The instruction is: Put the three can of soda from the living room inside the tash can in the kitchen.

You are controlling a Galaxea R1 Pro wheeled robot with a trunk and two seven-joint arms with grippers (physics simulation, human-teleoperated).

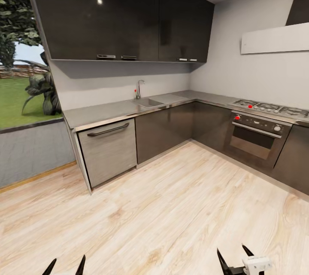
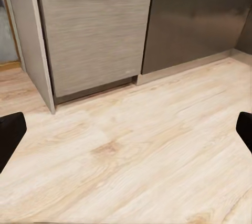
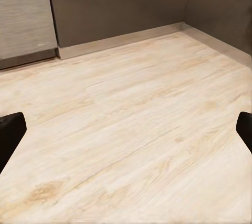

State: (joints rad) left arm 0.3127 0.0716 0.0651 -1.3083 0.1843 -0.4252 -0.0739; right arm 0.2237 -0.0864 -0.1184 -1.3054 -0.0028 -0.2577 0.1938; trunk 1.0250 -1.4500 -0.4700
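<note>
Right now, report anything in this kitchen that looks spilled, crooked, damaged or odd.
Nothing stands out. The countertop is tidy, the sink and tap sit straight, the cabinet doors and oven are closed, and the wood floor has no spills. Both grippers, left and right, are open and hold nothing.

Sink (image 1: 148,102), oven (image 1: 256,136), dishwasher (image 1: 109,149)

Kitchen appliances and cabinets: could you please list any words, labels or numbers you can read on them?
None can be read.
Oven: pale marks on its control panel, too small and blurred to read.
Dishwasher, upper cabinets: no text visible.
</note>
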